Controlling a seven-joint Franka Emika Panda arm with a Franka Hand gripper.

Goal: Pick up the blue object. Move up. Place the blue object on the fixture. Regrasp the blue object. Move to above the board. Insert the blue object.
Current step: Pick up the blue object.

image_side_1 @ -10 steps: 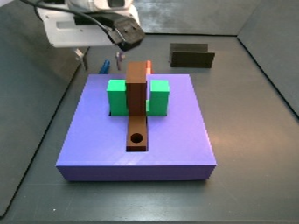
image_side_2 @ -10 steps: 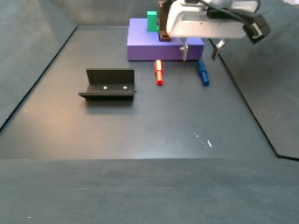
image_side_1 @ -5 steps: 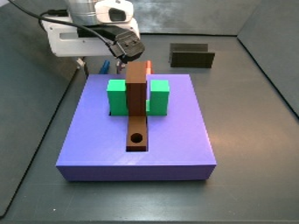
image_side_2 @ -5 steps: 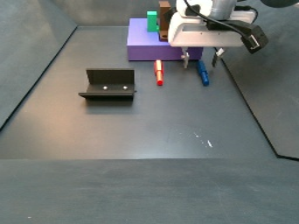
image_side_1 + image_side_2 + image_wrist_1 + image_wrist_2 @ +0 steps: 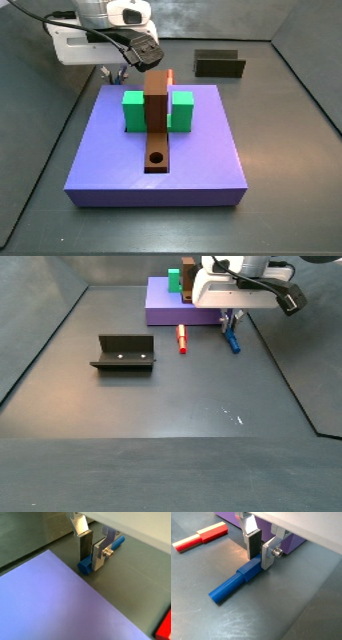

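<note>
The blue object [image 5: 236,583], a slim bright-blue peg, lies flat on the dark worktop [image 5: 201,406] just beside the board [image 5: 158,150], next to a red peg [image 5: 182,343] that rests a little apart from it. The pincer [image 5: 258,556] stands low over the far end of the blue object, near the corner of the board; in both wrist views its two silver fingers [image 5: 83,547] straddle that end, one plate on each side. The plates appear to lie against the peg's sides, though full contact cannot be confirmed. The peg rests on the floor, not lifted. In a side view the pincer [image 5: 230,322] hangs below the white wrist housing at the board's edge, with the peg's free end showing beneath it.

Step in hand, as judged: the first pick-up, at the stage of closing on the peg. The next move calls for a firm squeeze and then a straight lift, clearing the edge of the board and the red peg alongside. Because the hold sits at one end, the long free part may droop or swing when raised.

The fixture [image 5: 124,352], a dark bracket, stands well apart on open floor. The board carries a green block [image 5: 134,110] and a long brown bar [image 5: 158,118] with a round hole [image 5: 156,159], all untouched.
</note>
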